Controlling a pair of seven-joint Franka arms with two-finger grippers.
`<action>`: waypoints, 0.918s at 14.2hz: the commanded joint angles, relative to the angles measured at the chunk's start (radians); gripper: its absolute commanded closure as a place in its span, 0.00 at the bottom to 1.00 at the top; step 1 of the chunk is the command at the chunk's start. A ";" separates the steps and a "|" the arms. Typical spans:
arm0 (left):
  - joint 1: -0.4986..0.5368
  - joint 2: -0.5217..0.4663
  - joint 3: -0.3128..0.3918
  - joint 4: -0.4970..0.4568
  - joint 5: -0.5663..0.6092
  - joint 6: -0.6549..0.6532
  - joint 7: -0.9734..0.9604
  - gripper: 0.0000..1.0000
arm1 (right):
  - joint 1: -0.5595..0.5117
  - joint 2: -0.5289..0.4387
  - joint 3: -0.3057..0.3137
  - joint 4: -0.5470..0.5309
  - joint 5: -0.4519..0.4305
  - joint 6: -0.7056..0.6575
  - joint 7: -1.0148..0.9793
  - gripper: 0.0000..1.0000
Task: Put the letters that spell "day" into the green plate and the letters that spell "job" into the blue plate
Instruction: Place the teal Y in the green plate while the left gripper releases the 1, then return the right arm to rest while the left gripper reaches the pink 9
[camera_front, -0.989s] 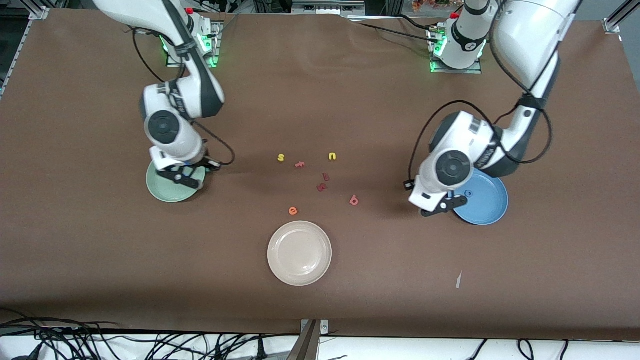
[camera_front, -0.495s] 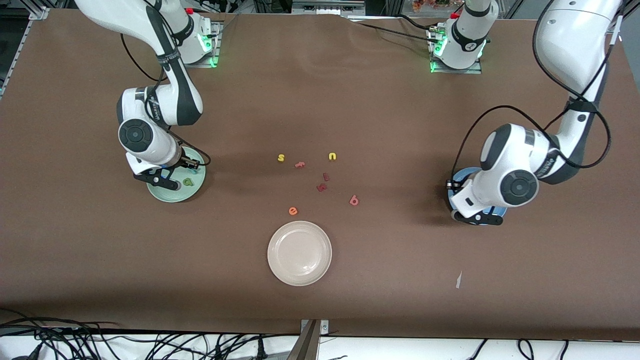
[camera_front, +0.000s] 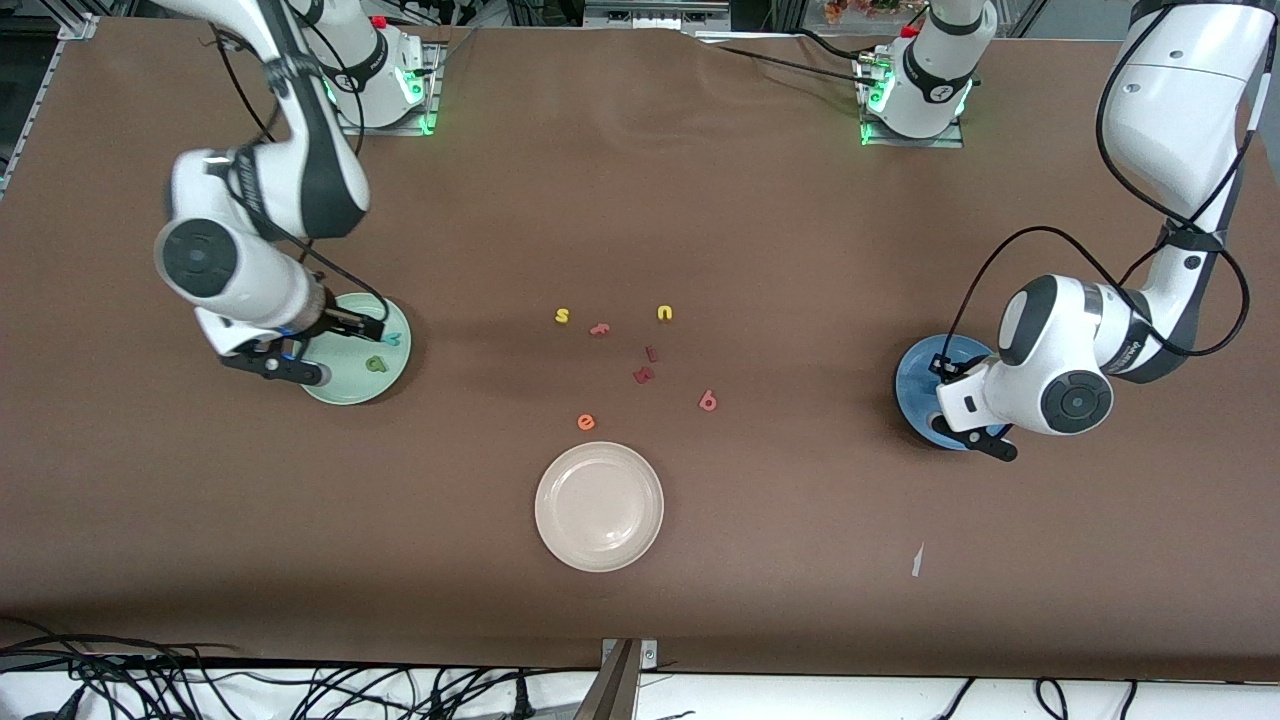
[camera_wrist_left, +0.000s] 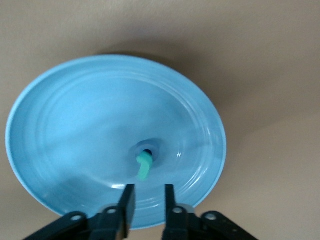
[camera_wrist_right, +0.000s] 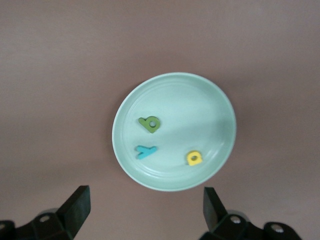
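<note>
Hovering: right gripper spread over green plate (left gripper narrowly parted).

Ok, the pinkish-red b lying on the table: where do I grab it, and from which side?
Come straight down from above: the b lies flat on the table, so a side approach finds no edge. Probably pinch across its round bowl; no other letter touches it.

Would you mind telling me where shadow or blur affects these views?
Front view: the left arm shades the blue plate, the right arm part of the green plate. Left wrist view: soft focus, so the teal j and blue o blur. Right wrist view: the d, y and a are evenly lit.
</note>
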 joint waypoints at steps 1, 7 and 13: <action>-0.008 -0.011 -0.013 0.072 -0.046 -0.032 0.028 0.00 | -0.009 -0.003 -0.062 0.173 0.023 -0.201 -0.172 0.00; -0.154 0.028 -0.013 0.151 -0.228 -0.018 -0.315 0.00 | -0.017 -0.008 -0.129 0.381 0.023 -0.338 -0.237 0.00; -0.335 0.100 -0.011 0.209 -0.216 0.199 -0.572 0.00 | -0.017 0.003 -0.172 0.403 0.077 -0.328 -0.281 0.00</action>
